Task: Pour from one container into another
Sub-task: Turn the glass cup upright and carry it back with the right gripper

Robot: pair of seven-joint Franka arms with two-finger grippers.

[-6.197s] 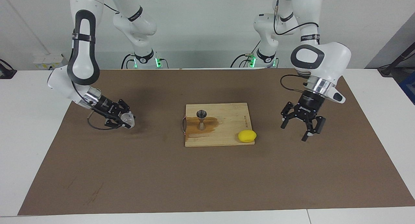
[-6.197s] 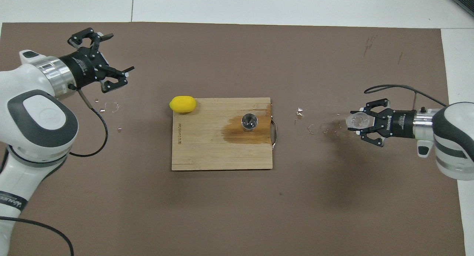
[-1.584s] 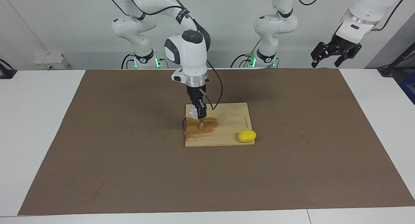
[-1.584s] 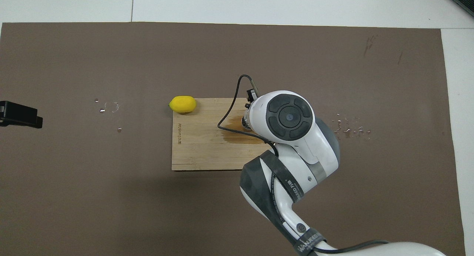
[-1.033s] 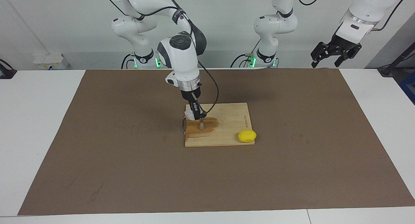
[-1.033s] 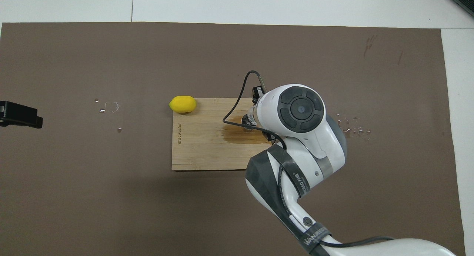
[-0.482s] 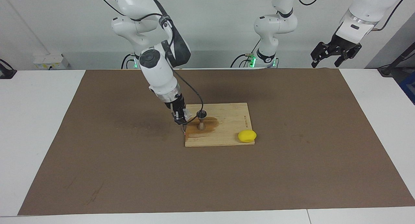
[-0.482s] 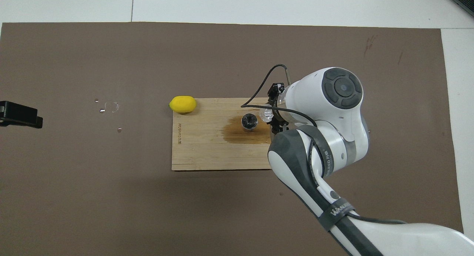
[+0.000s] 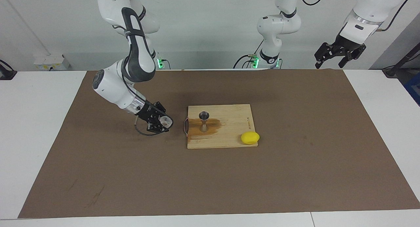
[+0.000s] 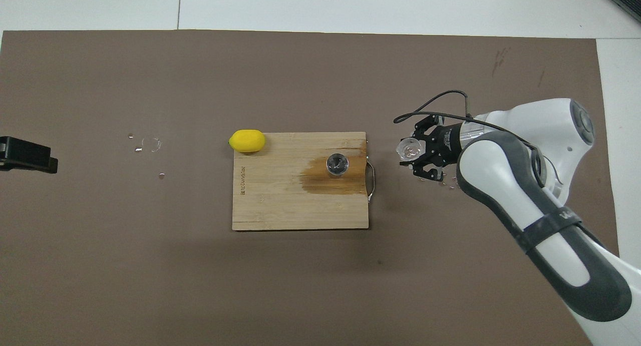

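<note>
The right claw [image 9: 163,123] is closed on the clear cup [image 9: 166,121] and holds it tilted, low over the mat [image 9: 98,161], just beside the handle end of the board [image 9: 229,135], toward the right arm's end of the bench. The jigger [image 9: 204,121] stands upright on the wet stain of the board, between the cup and the lemon [image 9: 250,137], so from this claw it lies across the board's handle, toward the left arm's end. The left claw [image 9: 339,54] waits open, high up over the middle of the mat's edge at the left arm's end, so the right arm is much the closer one to the jigger.
</note>
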